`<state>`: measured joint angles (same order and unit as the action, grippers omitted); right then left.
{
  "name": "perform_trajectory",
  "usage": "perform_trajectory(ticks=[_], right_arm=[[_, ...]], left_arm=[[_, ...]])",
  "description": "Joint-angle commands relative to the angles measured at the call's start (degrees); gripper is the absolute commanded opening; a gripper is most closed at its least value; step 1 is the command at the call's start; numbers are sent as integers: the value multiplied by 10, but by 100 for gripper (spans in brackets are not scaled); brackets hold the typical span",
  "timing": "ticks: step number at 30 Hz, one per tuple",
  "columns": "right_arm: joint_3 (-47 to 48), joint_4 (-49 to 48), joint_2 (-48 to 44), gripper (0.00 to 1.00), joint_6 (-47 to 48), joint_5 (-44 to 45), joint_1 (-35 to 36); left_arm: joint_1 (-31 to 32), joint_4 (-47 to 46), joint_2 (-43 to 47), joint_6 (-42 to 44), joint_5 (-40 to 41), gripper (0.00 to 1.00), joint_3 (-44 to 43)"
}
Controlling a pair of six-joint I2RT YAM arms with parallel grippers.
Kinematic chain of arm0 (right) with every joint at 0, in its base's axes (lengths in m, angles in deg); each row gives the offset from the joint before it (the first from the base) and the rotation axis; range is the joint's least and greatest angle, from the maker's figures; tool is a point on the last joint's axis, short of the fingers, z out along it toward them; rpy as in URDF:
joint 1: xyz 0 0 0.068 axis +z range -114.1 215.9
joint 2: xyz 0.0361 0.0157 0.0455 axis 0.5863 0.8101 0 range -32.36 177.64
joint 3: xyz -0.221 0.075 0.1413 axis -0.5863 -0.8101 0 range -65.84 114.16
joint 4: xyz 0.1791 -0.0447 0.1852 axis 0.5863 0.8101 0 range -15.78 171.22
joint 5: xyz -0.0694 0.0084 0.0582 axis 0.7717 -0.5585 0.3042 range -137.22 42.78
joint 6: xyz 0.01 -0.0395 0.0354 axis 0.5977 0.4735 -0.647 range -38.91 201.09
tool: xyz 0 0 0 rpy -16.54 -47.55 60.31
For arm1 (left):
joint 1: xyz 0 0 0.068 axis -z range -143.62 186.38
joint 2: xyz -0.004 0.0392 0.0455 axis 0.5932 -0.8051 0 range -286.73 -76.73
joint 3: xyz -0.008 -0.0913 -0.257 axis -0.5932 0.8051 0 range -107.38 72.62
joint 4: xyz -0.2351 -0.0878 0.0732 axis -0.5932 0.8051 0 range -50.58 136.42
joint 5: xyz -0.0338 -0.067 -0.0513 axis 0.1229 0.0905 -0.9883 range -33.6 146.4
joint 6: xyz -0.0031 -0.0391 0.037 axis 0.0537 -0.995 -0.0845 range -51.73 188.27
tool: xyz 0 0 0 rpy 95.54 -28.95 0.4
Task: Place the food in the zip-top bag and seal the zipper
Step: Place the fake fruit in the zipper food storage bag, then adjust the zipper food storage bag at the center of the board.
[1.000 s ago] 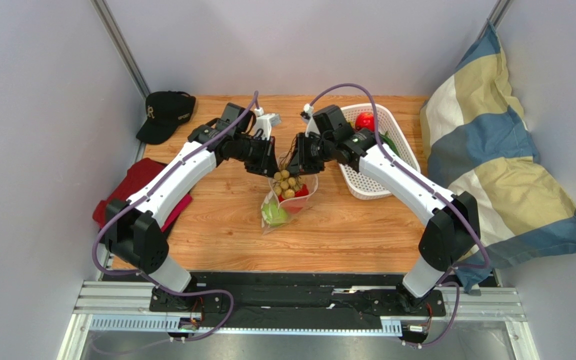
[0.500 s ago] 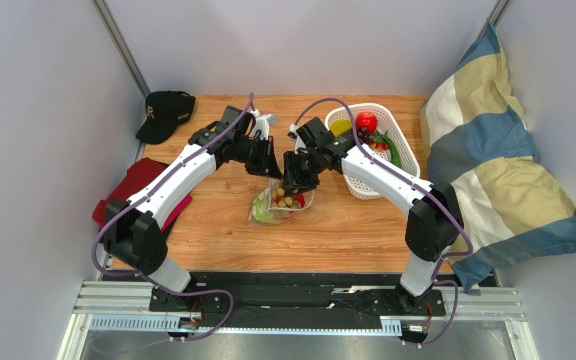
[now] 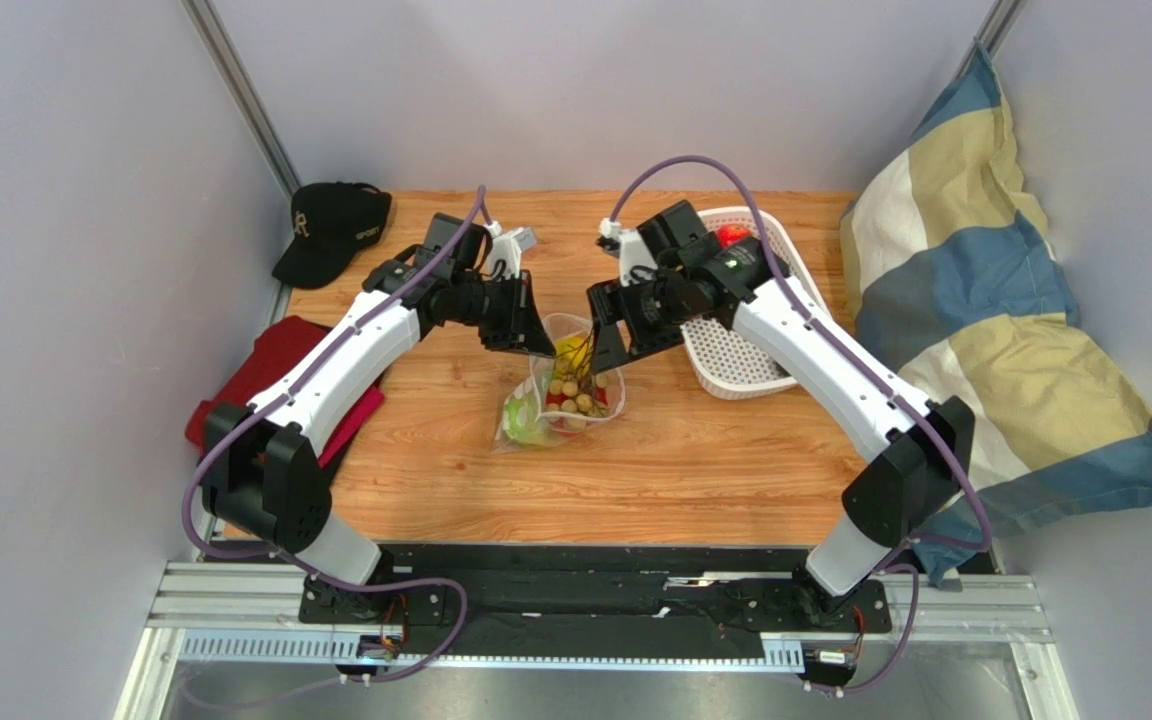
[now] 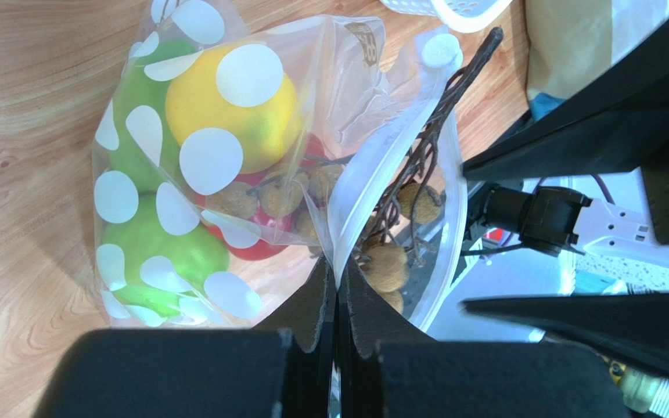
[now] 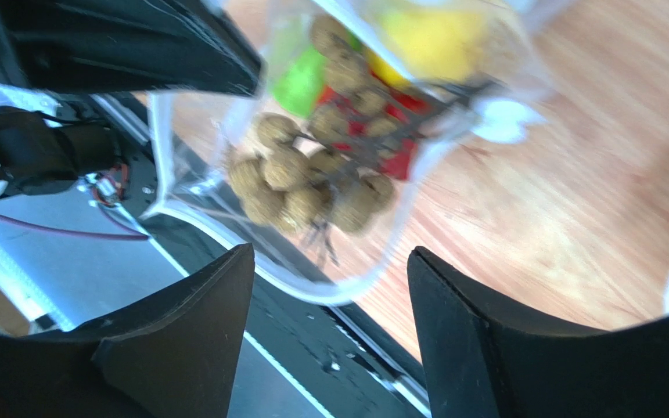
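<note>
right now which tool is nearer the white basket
Right. The right tool is open just off the white basket's rim, by the zip-top bag's mouth; the left tool is farther, clamped on the bag's other side.

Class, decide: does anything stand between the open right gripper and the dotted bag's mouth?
Nothing visible does: the right gripper faces the open mouth of the zip-top bag directly, a brown fruit bunch inside.

Wood-grain table (image 3: 717, 465). Far-left corner: black cap (image 3: 330, 228). Left edge: red cloth (image 3: 244, 393), hanging partly off the side. Far right: white plastic basket (image 3: 740, 368). Centre: dotted zip-top bag (image 3: 560, 402), lower end resting on the wood, top lifted. Checked pillow (image 3: 988, 345) slumped against the right edge.
</note>
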<state>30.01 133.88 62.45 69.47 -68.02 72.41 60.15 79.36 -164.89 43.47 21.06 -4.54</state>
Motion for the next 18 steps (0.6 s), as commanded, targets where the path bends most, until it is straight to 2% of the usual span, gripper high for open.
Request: perform_trajectory(ticks=[1, 4, 13, 16, 18], right_arm=[[-36, 10, -40, 69, 52, 16, -43], [-72, -18, -40, 64, 50, 23, -51], [-92, -89, -9, 47, -12, -84, -61], [-88, -94, 3, 47, -16, -97, -62], [-83, -94, 6, 51, -18, -113, -65]], left_arm=[[-2, -14, 19, 1, -25, 0, -4], [-2, -13, 12, 1, -28, 0, -10], [-3, -2, 4, 11, -31, 0, -20], [-3, 0, 5, 12, -29, 0, -17], [-3, 3, 7, 12, -24, 0, -16]])
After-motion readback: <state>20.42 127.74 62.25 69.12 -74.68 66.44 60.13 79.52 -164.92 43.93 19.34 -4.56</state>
